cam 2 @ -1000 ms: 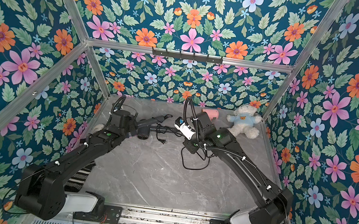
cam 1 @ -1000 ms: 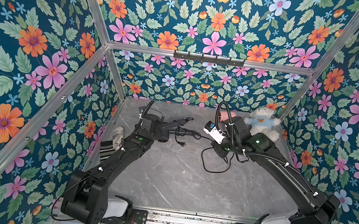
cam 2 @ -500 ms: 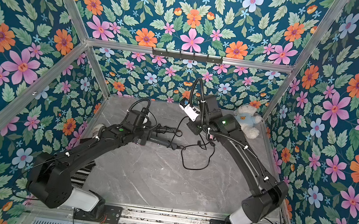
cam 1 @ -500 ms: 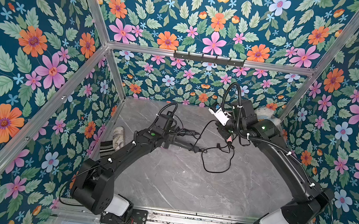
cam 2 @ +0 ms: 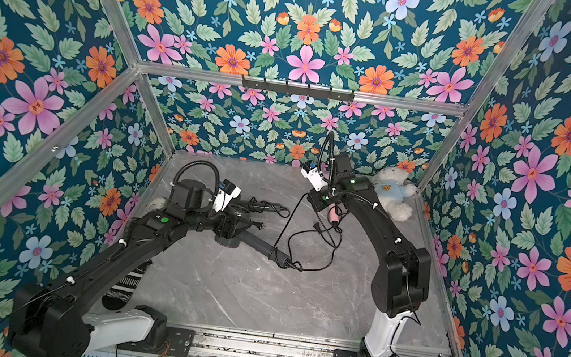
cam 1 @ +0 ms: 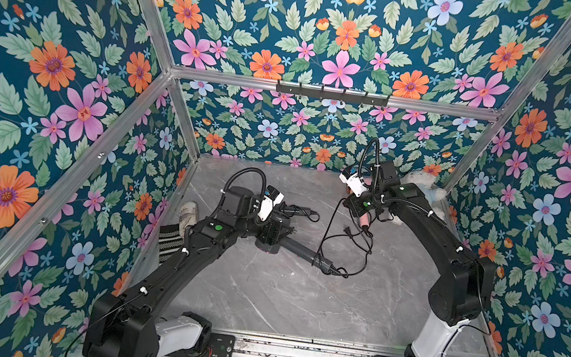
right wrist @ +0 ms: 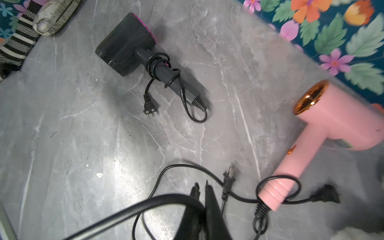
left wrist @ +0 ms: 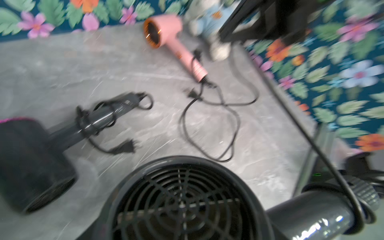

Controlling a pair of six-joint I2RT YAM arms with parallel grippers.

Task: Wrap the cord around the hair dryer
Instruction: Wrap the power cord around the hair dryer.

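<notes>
My left gripper (cam 1: pixel 271 231) is shut on the head of a black hair dryer (cam 1: pixel 266 247), whose round grille (left wrist: pixel 182 199) fills the left wrist view and hides the jaws. Its dark grey handle (cam 1: pixel 300 253) points right, high over the table. The black cord (cam 1: pixel 326 230) leaves the handle's end and rises taut to my right gripper (cam 1: pixel 348 204), which is shut on it near the back. In the right wrist view the cord (right wrist: pixel 145 203) crosses the nearly touching fingers (right wrist: pixel 207 193). The cord (left wrist: pixel 301 128) loops once round the handle (left wrist: pixel 307 212).
A second black dryer (right wrist: pixel 133 45) with its cord wound on lies at the back left. A pink dryer (right wrist: pixel 332 124) and its loose cord (cam 1: pixel 354 242) lie under my right gripper. A teddy bear (cam 2: pixel 392 192) sits back right, a striped sock (cam 1: pixel 168 242) and pouch (cam 1: pixel 190 211) by the left wall.
My left gripper has carried the dryer forward and to the right. My right gripper has moved toward the back with the cord, which now runs taut.
</notes>
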